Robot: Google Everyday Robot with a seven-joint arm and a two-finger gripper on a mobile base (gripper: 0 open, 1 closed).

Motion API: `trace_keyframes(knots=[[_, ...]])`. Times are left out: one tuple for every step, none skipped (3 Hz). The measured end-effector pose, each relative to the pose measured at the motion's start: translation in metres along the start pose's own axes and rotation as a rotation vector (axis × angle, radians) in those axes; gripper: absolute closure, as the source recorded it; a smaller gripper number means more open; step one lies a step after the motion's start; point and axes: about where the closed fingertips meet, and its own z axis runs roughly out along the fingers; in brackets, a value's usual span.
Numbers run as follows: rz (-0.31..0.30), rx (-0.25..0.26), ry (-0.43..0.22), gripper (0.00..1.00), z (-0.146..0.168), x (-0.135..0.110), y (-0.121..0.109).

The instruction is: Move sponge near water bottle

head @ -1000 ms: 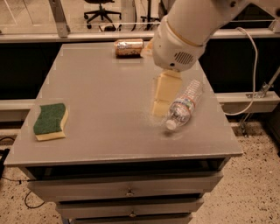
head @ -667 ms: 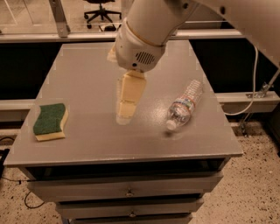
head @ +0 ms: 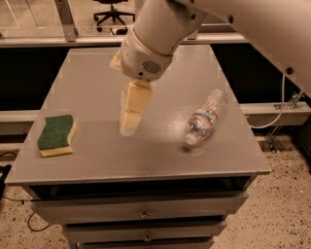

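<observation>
The sponge (head: 57, 134), green on top with a pale yellow base, lies flat near the table's front left edge. The water bottle (head: 206, 116), clear with a white cap and a coloured label band, lies on its side at the front right, cap pointing toward the front. My gripper (head: 130, 121) hangs from the large white arm (head: 155, 34) over the middle of the table, pointing down, its tip well above the surface. It is between the two, well apart from both, and holds nothing that I can see.
The grey table (head: 146, 160) sits on a cabinet with drawers (head: 141, 211) at the front. A cable (head: 279, 112) hangs at the right. An office chair (head: 112, 10) stands on the floor behind.
The arm and gripper have swung left, from beside the water bottle to the middle of the table, closer to the sponge. The sponge and bottle have not moved.
</observation>
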Motion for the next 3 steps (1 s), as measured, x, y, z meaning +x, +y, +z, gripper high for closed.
trace_keyframes(knots=[[-0.053, -0.061, -0.095, 0.00, 0.045, -0.020, -0.028], [-0.090, -0.133, -0.171, 0.00, 0.089, -0.040, -0.049], [-0.101, -0.223, -0.251, 0.00, 0.139, -0.056, -0.056]])
